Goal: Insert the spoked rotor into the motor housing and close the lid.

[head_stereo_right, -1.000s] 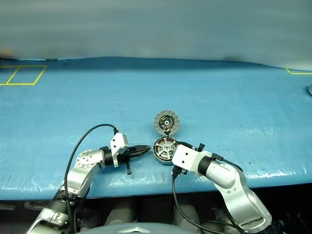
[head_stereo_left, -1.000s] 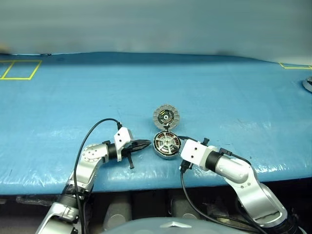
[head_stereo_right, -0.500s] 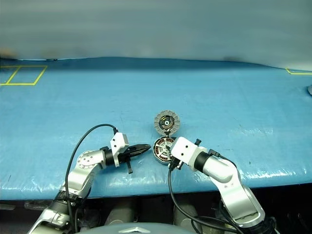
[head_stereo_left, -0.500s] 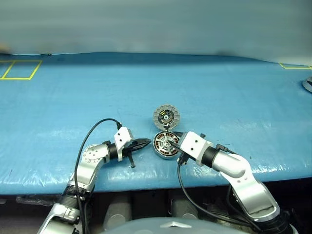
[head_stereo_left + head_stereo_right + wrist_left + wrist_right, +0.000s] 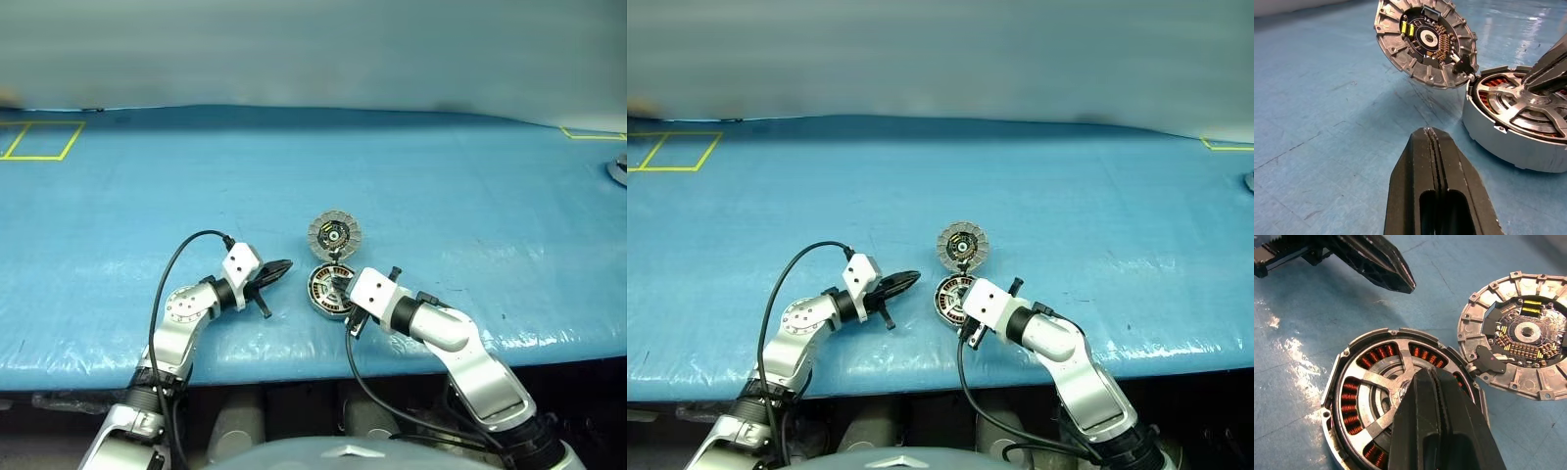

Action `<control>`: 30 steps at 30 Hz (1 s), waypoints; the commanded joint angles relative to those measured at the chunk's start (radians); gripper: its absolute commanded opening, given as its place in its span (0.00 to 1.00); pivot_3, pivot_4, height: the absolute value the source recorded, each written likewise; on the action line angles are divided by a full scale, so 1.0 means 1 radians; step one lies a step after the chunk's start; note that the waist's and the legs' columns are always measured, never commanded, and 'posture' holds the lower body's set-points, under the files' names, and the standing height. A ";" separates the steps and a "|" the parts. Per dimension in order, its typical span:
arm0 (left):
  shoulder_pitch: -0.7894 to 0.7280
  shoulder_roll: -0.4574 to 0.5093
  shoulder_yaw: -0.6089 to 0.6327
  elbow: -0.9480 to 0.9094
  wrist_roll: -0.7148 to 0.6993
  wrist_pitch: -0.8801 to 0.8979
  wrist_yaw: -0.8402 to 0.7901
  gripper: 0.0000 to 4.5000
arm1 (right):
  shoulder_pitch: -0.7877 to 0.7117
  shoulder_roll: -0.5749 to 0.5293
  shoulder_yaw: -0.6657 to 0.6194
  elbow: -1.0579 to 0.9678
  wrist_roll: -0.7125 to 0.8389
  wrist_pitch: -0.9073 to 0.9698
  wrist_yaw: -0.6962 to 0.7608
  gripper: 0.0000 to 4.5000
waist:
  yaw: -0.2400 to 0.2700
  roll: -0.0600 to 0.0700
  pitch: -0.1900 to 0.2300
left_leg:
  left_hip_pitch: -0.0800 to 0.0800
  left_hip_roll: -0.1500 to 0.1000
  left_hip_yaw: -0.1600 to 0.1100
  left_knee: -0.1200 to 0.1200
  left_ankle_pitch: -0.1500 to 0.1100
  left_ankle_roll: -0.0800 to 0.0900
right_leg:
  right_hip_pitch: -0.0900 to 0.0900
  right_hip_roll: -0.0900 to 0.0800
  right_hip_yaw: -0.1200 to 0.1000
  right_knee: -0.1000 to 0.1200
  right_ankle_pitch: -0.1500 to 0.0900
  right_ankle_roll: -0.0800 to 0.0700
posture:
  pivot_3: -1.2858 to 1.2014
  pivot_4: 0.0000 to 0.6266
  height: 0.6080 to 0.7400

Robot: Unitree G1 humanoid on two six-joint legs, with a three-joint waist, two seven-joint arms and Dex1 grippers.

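Motor housing (image 5: 1400, 401) lies flat on the blue table (image 5: 441, 176), near its front edge: round silver-grey casing, copper windings showing through the gaps. Spoked rotor (image 5: 1382, 376) already sits inside it, silvery spokes running out from a central hub over the coils. Lid (image 5: 334, 235) lies just behind the housing, rims touching or very nearly, ribbed face up, with a dark centre carrying small yellow and copper parts. My right gripper (image 5: 1437, 418) comes in low from the right, fingers pressed together, tips over the rotor's hub; I cannot tell whether they touch it. My left gripper (image 5: 1432, 139) hangs just left of the housing, pointing toward the lid, fingers shut on nothing, clear of both parts
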 commanded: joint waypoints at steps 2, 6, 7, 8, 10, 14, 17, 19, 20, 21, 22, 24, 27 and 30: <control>-0.001 -0.014 0.002 -0.020 -0.029 0.003 -0.028 0.00 | -0.055 0.014 -0.134 -0.070 0.014 0.045 -0.076 0.01 | 0.000 0.000 0.000 | 0.000 0.000 0.000 0.000 0.000 0.000 | 0.000 0.000 0.000 0.000 0.000 0.000 | 0.52 0.24 1.00; 0.010 -0.020 -0.003 -0.032 -0.050 0.013 -0.059 0.00 | -0.154 -0.018 -0.215 0.036 -0.060 0.155 -0.162 0.01 | 0.000 0.000 0.000 | 0.000 0.000 0.000 0.001 0.000 0.000 | 0.000 0.000 0.000 0.000 0.000 0.000 | 0.52 0.24 1.00; 0.013 -0.021 -0.005 -0.035 -0.052 0.008 -0.064 0.00 | -0.187 -0.029 -0.221 0.080 -0.077 0.178 -0.177 0.01 | 0.000 0.000 0.000 | 0.000 0.000 0.000 0.001 0.000 0.000 | 0.000 0.000 0.000 0.000 0.000 0.000 | 0.52 0.24 1.00; 0.015 -0.022 -0.006 -0.037 -0.054 0.003 -0.069 0.00 | -0.215 -0.033 -0.225 0.118 -0.080 0.190 -0.180 0.01 | -0.001 0.000 0.000 | 0.000 0.000 0.000 0.001 0.000 0.000 | 0.000 0.000 0.000 0.000 0.000 0.000 | 0.52 0.24 1.00; 0.022 -0.024 -0.006 -0.043 -0.064 -0.001 -0.082 0.00 | -0.299 -0.029 -0.229 0.242 -0.046 0.181 -0.159 0.01 | -0.004 0.000 0.000 | 0.000 0.000 0.000 0.000 0.000 0.000 | 0.000 0.000 0.000 0.000 0.000 0.000 | 0.52 0.24 1.00; 0.026 -0.030 -0.004 -0.046 -0.071 0.001 -0.095 0.00 | -0.469 0.060 -0.279 0.525 0.181 0.128 0.039 0.01 | -0.014 0.001 0.000 | 0.001 0.000 0.000 -0.001 0.000 0.000 | 0.001 0.001 0.000 0.000 0.001 0.000 | 0.52 0.24 1.00; 0.032 -0.026 -0.012 -0.045 -0.056 -0.008 -0.092 0.00 | -0.561 0.074 -0.286 0.682 0.263 0.102 0.178 0.01 | -0.017 0.001 0.001 | 0.001 0.000 0.000 -0.002 0.000 0.000 | 0.001 0.001 0.000 0.000 0.001 -0.001 | 0.52 0.24 1.00; 0.041 -0.028 -0.010 -0.052 -0.052 -0.012 -0.081 0.00 | -0.609 0.079 -0.294 0.740 0.322 0.105 0.259 0.01 | -0.014 0.001 0.001 | 0.000 0.000 -0.001 -0.002 0.000 0.000 | 0.001 0.001 0.001 0.000 0.002 -0.002 | 0.52 0.24 1.00; 0.045 -0.028 -0.008 -0.056 -0.051 -0.013 -0.074 0.00 | -0.624 0.077 -0.292 0.754 0.343 0.107 0.293 0.01 | -0.014 0.002 0.001 | 0.000 -0.001 -0.001 -0.002 0.000 0.000 | 0.001 0.001 0.001 0.000 0.003 -0.002 | 0.52 0.24 1.00; 0.051 -0.027 -0.006 -0.063 -0.052 -0.013 -0.070 0.00 | -0.634 0.073 -0.288 0.756 0.363 0.109 0.328 0.01 | -0.013 0.002 0.001 | -0.001 -0.001 -0.001 -0.002 0.000 0.001 | 0.001 0.001 0.001 -0.001 0.003 -0.003 | 0.52 0.24 1.00; 0.058 -0.026 -0.002 -0.069 -0.054 -0.013 -0.064 0.00 | -0.640 0.071 -0.285 0.750 0.377 0.112 0.350 0.01 | -0.014 0.002 0.001 | -0.001 -0.001 -0.001 -0.002 0.000 0.001 | 0.001 0.001 0.001 -0.001 0.004 -0.002 | 0.52 0.24 1.00; 0.074 -0.021 0.002 -0.080 -0.058 -0.010 -0.060 0.00 | -0.638 0.061 -0.277 0.721 0.401 0.118 0.388 0.01 | -0.015 0.002 0.001 | -0.001 -0.001 -0.002 -0.002 0.000 0.001 | 0.001 0.001 0.001 -0.001 0.005 -0.001 | 0.52 0.24 1.00; 0.091 -0.014 0.011 -0.090 -0.057 -0.009 -0.047 0.00 | -0.605 0.040 -0.265 0.642 0.443 0.144 0.446 0.01 | -0.015 0.002 0.001 | 0.000 -0.001 -0.002 -0.002 0.000 0.001 | 0.000 0.001 0.000 0.000 0.004 -0.001 | 0.52 0.24 1.00; 0.092 -0.007 0.022 -0.088 -0.054 -0.011 -0.028 0.00 | -0.545 0.000 -0.224 0.538 0.445 0.156 0.487 0.01 | -0.014 0.002 0.001 | 0.000 -0.001 -0.002 -0.002 0.000 0.001 | 0.001 0.001 0.000 0.000 0.002 0.000 | 0.52 0.24 1.00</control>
